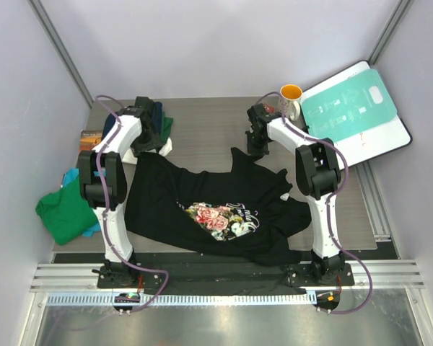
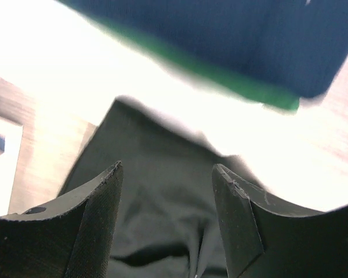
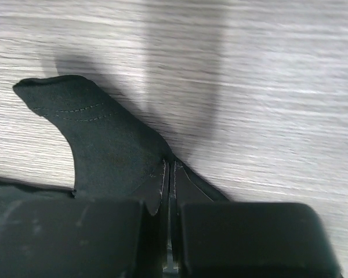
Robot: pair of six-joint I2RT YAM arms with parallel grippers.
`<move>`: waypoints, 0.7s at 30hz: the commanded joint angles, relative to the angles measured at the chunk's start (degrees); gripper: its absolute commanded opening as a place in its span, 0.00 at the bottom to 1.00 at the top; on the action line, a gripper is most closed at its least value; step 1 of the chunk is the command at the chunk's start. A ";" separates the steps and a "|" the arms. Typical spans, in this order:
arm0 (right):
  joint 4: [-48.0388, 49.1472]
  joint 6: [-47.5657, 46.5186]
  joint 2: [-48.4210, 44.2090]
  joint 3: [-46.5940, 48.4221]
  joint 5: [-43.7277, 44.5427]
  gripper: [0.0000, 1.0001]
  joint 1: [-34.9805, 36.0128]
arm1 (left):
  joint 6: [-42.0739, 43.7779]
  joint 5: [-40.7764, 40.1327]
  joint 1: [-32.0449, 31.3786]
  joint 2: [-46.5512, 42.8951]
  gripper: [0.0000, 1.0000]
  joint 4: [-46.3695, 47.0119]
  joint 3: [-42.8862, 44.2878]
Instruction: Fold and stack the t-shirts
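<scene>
orange mug (image 1: pixel 291 93) beside teal-white board (image 1: pixel 352 108)

Navy t-shirt (image 2: pixel 249 35) blurred, cut by the top edge; brown book (image 1: pixel 90 135) mostly hidden behind left arm (image 1: pixel 123 140)

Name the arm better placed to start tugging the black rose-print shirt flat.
Right. The right gripper is shut, with a fold of the black t-shirt at its edge pinched between the jaws, so it looks ready to pull. The left gripper stands open over another corner of the cloth, gripping nothing.
</scene>
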 commanded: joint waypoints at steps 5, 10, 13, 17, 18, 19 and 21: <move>-0.52 -0.91 -5.23 -1.37 2.22 0.01 -2.10 | -0.91 -1.57 4.61 9.89 0.63 -3.87 14.17; -0.52 -0.55 -5.33 -1.02 1.25 0.01 -2.89 | 0.67 -0.35 6.02 10.42 0.64 -2.20 15.15; -0.52 -0.12 -4.71 -0.84 0.63 0.01 -3.33 | 0.94 0.71 6.10 10.68 0.63 -2.90 15.68; -0.61 0.41 -3.74 -0.40 0.11 0.01 -3.59 | 0.76 0.97 6.11 8.85 0.61 -2.47 13.49; -0.61 0.50 -3.48 -0.31 -0.07 0.01 -3.59 | 0.76 1.15 6.10 8.40 0.61 -1.94 12.96; -0.61 0.59 -3.13 -0.31 -0.16 0.01 -3.59 | 0.85 1.33 6.10 7.96 0.61 -1.76 12.52; -0.61 0.76 -2.78 -0.22 -0.33 0.01 -3.68 | 0.94 1.77 6.19 7.35 0.61 -2.37 12.17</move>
